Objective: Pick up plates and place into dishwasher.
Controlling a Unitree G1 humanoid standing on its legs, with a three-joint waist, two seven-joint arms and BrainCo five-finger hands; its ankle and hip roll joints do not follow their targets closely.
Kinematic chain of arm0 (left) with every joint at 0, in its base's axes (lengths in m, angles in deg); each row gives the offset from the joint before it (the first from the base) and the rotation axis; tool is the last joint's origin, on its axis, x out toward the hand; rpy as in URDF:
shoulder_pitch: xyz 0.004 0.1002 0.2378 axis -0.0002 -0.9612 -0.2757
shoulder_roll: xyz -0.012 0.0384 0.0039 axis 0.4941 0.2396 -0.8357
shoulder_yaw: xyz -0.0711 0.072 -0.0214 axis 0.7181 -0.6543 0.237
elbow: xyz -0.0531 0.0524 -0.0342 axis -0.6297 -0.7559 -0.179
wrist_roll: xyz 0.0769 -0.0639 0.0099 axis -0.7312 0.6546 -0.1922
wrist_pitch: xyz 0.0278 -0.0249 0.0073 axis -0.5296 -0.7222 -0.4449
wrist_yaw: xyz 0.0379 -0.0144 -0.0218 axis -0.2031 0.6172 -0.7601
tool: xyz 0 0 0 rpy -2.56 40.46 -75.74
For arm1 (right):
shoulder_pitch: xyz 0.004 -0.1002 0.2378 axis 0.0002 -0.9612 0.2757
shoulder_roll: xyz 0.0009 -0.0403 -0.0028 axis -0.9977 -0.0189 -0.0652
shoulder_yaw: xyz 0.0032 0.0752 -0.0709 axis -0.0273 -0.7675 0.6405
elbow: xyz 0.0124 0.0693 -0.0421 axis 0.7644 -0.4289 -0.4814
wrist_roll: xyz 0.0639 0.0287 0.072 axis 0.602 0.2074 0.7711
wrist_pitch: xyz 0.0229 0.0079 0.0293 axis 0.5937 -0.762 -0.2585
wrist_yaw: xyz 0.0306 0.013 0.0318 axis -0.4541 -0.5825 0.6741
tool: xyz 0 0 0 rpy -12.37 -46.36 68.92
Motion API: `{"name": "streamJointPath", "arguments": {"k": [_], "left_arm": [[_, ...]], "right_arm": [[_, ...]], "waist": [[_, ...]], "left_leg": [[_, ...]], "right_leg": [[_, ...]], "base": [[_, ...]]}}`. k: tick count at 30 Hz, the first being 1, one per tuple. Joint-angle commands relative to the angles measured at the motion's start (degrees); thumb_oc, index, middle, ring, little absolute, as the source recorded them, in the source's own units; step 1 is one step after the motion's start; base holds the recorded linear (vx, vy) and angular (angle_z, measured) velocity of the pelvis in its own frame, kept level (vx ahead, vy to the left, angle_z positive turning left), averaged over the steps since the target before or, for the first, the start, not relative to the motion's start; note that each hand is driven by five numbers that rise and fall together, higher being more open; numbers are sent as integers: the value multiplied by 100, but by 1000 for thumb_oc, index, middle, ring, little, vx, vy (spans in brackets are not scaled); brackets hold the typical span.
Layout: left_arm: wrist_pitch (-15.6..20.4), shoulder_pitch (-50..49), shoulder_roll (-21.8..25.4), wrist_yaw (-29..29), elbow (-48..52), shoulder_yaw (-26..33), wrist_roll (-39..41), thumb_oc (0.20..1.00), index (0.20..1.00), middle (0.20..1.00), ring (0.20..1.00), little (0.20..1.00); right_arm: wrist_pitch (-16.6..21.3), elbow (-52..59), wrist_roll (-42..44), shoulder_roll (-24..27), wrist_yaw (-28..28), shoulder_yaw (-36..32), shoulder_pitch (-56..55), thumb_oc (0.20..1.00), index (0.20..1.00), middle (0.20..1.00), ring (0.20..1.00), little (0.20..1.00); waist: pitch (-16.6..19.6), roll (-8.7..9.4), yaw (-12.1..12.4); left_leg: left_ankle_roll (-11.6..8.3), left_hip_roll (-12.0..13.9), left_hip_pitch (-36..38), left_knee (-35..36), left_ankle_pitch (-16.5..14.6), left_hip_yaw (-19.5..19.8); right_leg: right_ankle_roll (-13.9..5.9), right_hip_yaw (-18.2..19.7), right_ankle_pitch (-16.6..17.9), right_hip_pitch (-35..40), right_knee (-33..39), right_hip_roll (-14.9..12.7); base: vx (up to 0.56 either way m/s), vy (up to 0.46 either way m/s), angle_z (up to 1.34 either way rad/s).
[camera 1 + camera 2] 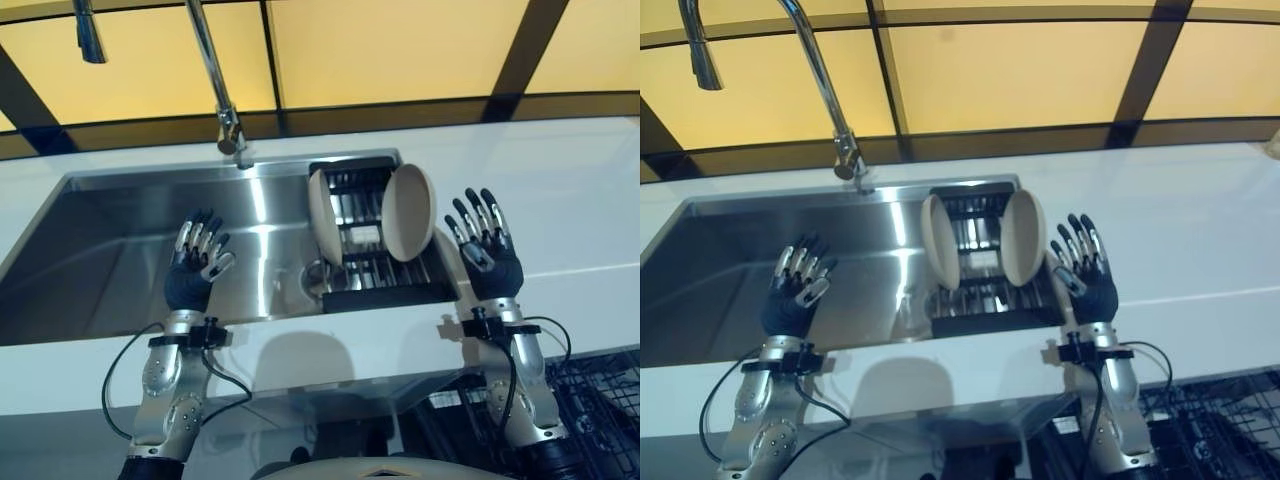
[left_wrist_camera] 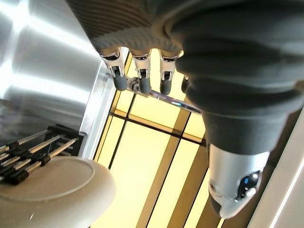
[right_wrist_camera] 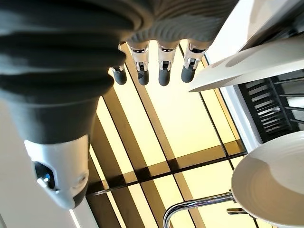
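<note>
Two round, smooth beige plates (image 1: 322,228) (image 1: 409,212) stand on edge in a black slatted dish rack (image 1: 385,270) at the right end of the brushed steel sink (image 1: 120,270). The left hand (image 1: 192,268) and right hand (image 1: 492,255) are raised with fingers spread, holding nothing, the right just beside the right plate.

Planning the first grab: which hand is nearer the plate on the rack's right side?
Right. The right hand, fingers open, is raised just beside the right plate, apart from it. The left hand hovers open over the sink, beyond the other plate.
</note>
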State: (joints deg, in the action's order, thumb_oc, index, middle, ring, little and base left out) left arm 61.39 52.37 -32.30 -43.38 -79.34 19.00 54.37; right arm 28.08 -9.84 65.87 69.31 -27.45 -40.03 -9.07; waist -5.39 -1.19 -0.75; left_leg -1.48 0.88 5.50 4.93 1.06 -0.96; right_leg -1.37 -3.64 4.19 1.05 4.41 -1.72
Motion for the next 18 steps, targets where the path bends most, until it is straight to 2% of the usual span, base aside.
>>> {"name": "streamJointPath", "arguments": {"k": [1, 5, 9, 13, 18], "left_arm": [[319, -113, 235, 98, 352, 100, 0, 1000, 1000, 1000, 1000, 1000], [538, -16, 193, 47, 245, 99, 59, 1000, 1000, 1000, 1000, 1000], [520, 25, 172, -85, 263, 49, -97, 1000, 1000, 1000, 1000, 1000], [513, -88, 186, 103, 314, 99, 32, 1000, 1000, 1000, 1000, 1000], [526, -75, 189, 56, 310, 85, 42, 1000, 1000, 1000, 1000, 1000]], "right_arm": [[90, 384, -46, 120, 204, 97, -38, 1000, 1000, 1000, 1000, 1000], [214, 368, -148, 138, 60, 138, 81, 1000, 1000, 1000, 1000, 1000], [211, 357, -212, 76, -223, 108, 133, 1000, 1000, 1000, 1000, 1000], [220, 379, -61, 58, -144, -4, 0, 1000, 1000, 1000, 1000, 1000], [206, 405, -108, 24, -127, 44, -22, 1000, 1000, 1000, 1000, 1000]], "waist": [[374, 148, -14], [332, 163, -36], [350, 162, -51], [369, 153, -70], [355, 141, -82]], "left_leg": [[-137, 173, -644, -369, -193, -136], [-125, 186, -626, -360, -201, -154], [-131, 181, -562, -302, -207, -150], [-128, 185, -562, -295, -199, -178], [-111, 169, -562, -300, -209, -187]], "right_leg": [[-445, -113, -537, -33, -373, -314], [-428, -74, -551, -52, -398, -299], [-439, -67, -538, -10, -364, -295], [-451, -73, -526, -20, -362, -304], [-453, -49, -531, -34, -373, -302]], "base": [[0, 0, 0], [0, 0, 0], [0, 0, 0], [0, 0, 0], [0, 0, 0]]}}
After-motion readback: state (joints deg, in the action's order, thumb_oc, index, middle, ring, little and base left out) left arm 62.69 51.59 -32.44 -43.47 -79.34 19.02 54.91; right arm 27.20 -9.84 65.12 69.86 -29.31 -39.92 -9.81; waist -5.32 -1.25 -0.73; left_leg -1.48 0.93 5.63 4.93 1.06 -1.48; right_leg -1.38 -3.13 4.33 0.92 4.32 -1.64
